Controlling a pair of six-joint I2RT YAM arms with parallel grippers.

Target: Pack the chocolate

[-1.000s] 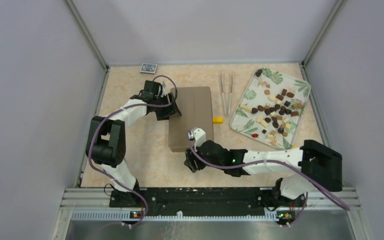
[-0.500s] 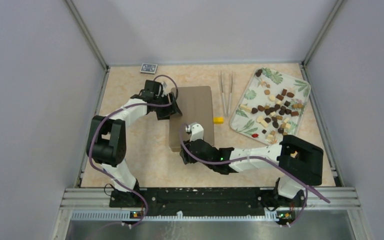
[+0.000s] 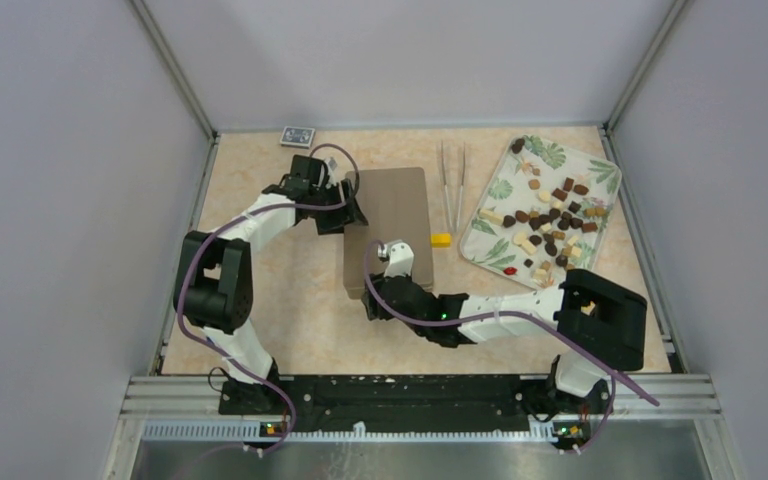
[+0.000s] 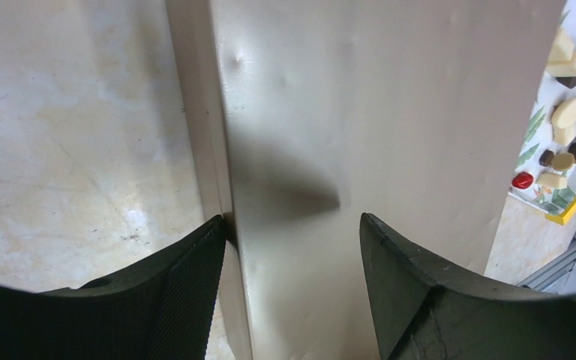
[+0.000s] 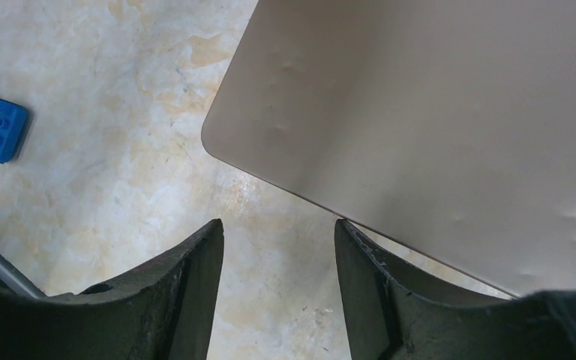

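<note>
Many tiny brown and cream chocolates (image 3: pixel 552 222) lie scattered.

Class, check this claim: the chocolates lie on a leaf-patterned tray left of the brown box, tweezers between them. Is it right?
No. The top view shows the leaf-patterned tray with the chocolates right of the brown box, not left. The tweezers do lie between them.

— What lies on the beige marbled tabletop (image 3: pixel 260 250)?
— A flat brown rectangular box (image 3: pixel 400 205), thin metal tweezers (image 3: pixel 452 185), a leaf-patterned tray (image 3: pixel 487 205), a small yellow block (image 3: pixel 441 240) between them, and a small blue rectangular piece (image 3: pixel 298 136) at the far edge.
</note>
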